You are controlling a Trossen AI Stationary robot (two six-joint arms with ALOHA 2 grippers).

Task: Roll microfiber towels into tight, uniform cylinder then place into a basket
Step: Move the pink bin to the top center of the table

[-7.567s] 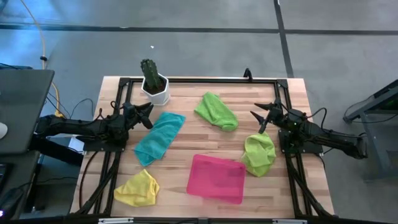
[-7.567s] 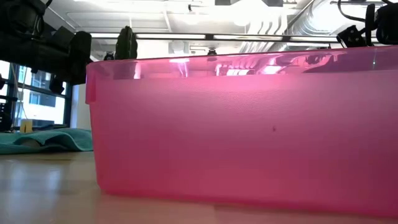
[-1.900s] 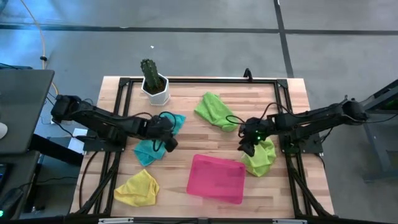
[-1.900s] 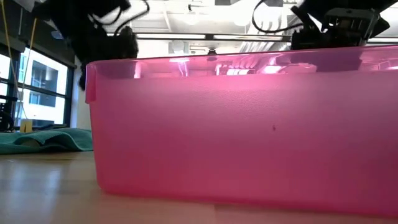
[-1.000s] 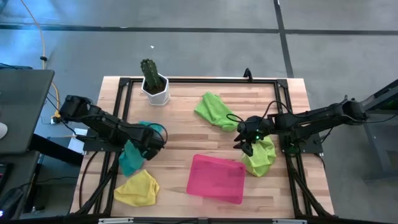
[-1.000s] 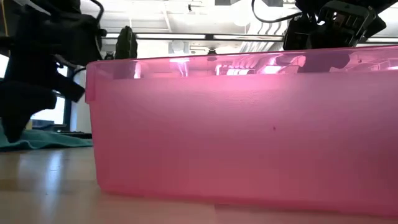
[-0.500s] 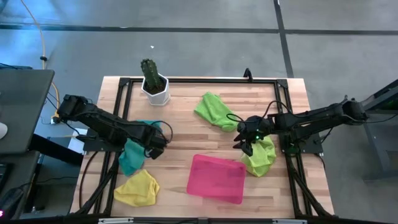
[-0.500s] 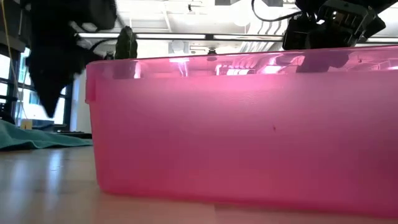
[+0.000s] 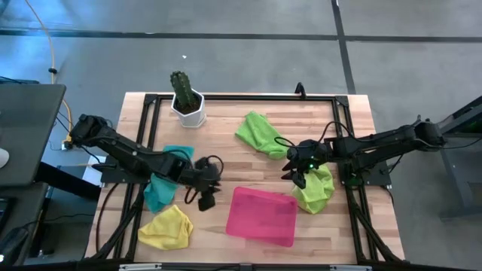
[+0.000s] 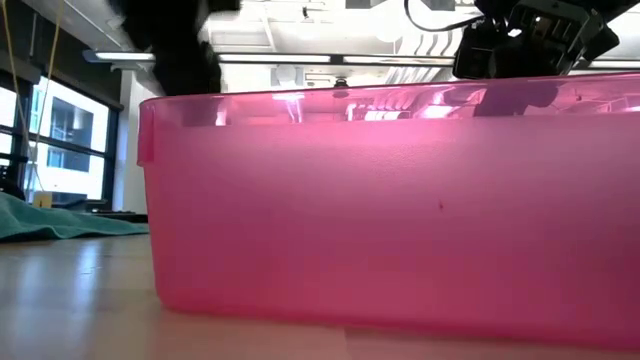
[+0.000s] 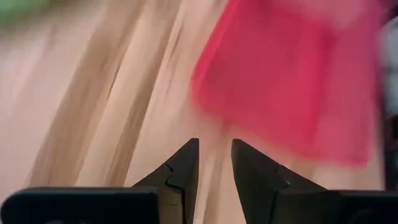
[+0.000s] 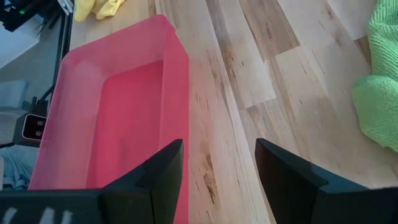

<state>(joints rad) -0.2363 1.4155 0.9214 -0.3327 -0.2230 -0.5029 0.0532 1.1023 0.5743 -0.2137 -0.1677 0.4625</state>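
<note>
We are looking down on a wooden surface [image 9: 226, 150] carrying four towels and the pink basket [image 9: 262, 216], which is sitting toward the near edge, a little right of centre. The left gripper [image 9: 208, 197] is hanging just beside the basket's left side; in its wrist view the jaws are standing slightly apart with bare wood between them and nothing held, the blurred basket [image 11: 292, 81] filling the space ahead. Behind that arm, the teal towel [image 9: 157, 192] is lying bunched at the left of the surface, partly under the arm, and the yellow towel [image 9: 166, 228] is lying near the front left corner, close to the teal one.

The right gripper [image 9: 296, 175] is hovering between the two lime green cloths: one green towel [image 9: 260, 134] is spread toward the back centre, the second green towel [image 9: 316, 190] is crumpled just right of the basket, under the gripper's wrist. In the right wrist view the jaws are about half open and empty, framing the wood beside the basket's wall [image 12: 174, 93], with a fold of green cloth [image 12: 380, 106] at the edge.

A white pot with a cactus [image 9: 186, 100] is standing at the back left. In the low view the basket [image 10: 400, 210] is filling the picture, with nothing showing inside through its translucent wall.
</note>
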